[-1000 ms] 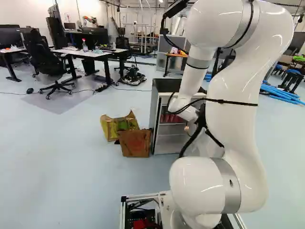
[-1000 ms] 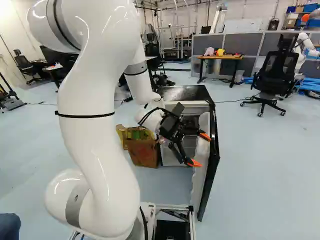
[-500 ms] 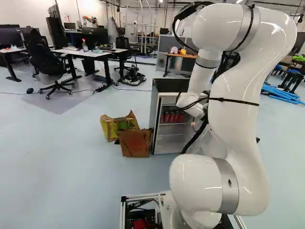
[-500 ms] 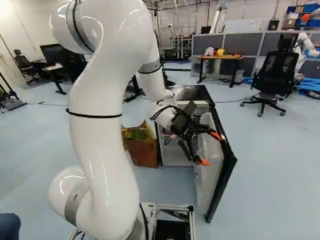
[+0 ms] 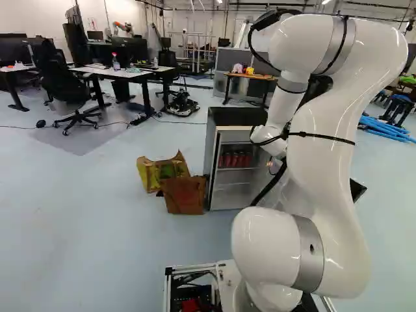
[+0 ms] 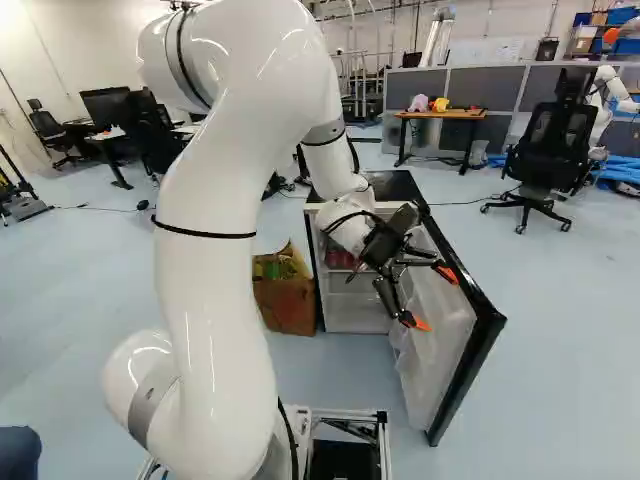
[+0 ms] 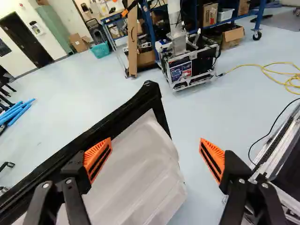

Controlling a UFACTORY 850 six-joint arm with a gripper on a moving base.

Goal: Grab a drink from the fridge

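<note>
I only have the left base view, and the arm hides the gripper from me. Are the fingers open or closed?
Observer: Open. The wrist view shows the gripper with its fingers wide apart and nothing gripped between them.
Operator: And where is it, in among the cans or out by the door?
Observer: By the door. The right base view shows the door swung out from the fridge and the gripper at its inner side; whether they touch, I can't tell.

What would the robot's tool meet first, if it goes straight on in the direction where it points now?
The tool would probably meet the inner side of the open fridge door first; how near it is stays unclear.
</note>
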